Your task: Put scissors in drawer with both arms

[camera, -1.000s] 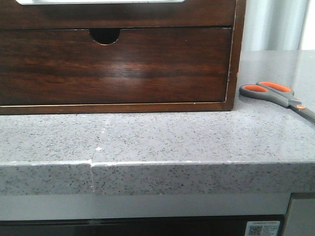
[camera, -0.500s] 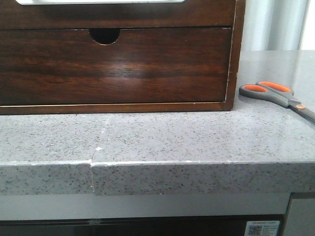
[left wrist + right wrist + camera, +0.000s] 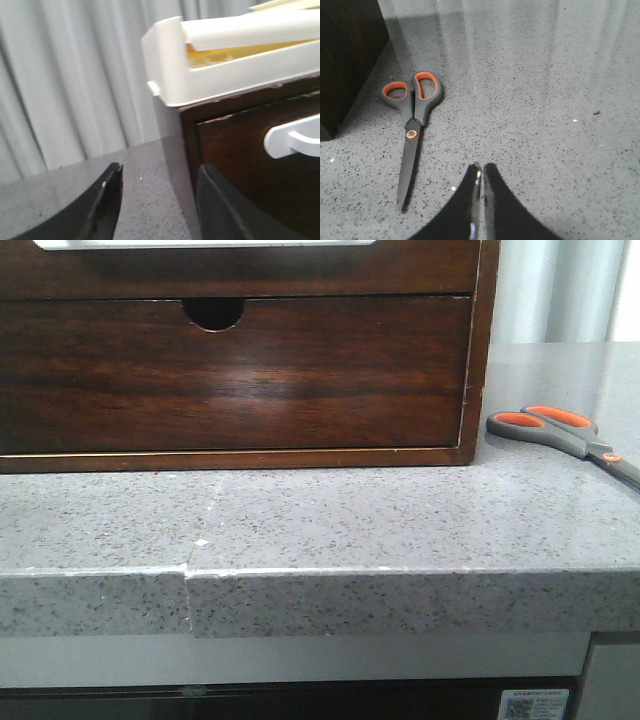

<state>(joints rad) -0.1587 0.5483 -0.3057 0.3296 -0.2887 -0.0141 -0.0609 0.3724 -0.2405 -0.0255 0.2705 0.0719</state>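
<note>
grey speckled stone bench carried the dark wooden cabinet, with the drawer fully shut in its frame, half-round finger notch at the top edge of the front panel. scissors lay flat on the bench just to the right of the cabinet's right side, not touching it, orange-lined loops toward the cabinet and blades running off the front view's right edge. blades were closed. neither arm showed in the front view.

right claw was closed on nothing, fingertips pressed together, above bare bench near the scissors and apart from them.

left claw was open and empty, fingers spread, near a corner of the cabinet. white tray sat on the cabinet top; white handle on the cabinet's dark panel. grey curtain hung behind.
</note>
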